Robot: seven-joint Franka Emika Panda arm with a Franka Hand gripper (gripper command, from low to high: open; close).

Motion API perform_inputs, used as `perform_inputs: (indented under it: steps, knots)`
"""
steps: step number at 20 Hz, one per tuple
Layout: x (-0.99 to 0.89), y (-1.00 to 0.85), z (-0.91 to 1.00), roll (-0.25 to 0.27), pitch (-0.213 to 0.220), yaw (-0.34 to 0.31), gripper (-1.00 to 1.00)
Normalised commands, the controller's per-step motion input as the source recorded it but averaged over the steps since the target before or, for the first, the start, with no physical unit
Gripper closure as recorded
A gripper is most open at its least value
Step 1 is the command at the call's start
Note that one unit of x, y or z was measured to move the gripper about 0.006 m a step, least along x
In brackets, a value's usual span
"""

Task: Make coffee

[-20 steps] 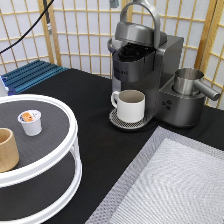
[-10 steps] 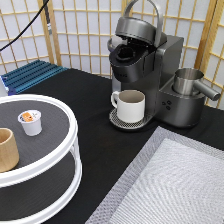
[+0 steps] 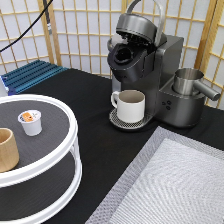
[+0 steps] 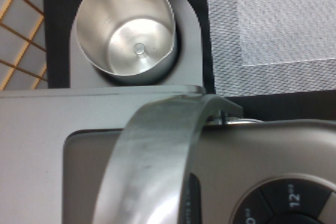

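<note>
Overhead, gripper isn't showing w/ brewer (image 3: 145, 70) lid open; pod (image 3: 31, 121) sitting far left, risking an empty brew.

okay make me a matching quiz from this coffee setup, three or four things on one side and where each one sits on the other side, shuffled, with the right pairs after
1. pod
2. mug
3. wooden cup
4. steel jug

a. on the coffee machine's drip tray
b. at the exterior view's left edge of the round stand
c. on the machine's side platform
d. on the stand's top shelf, beside the wooden cup

Pairs: 1-d, 2-a, 3-b, 4-c. The gripper is not in the exterior view.
</note>
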Motion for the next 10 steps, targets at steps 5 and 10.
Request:
perform_inputs:
  steps: [5, 10]
  knots:
    - [0.59, 0.50, 0.02, -0.198, 0.199, 0.000, -1.00]
    - [0.43, 0.44, 0.09, -0.196, 0.193, -0.003, -1.00]
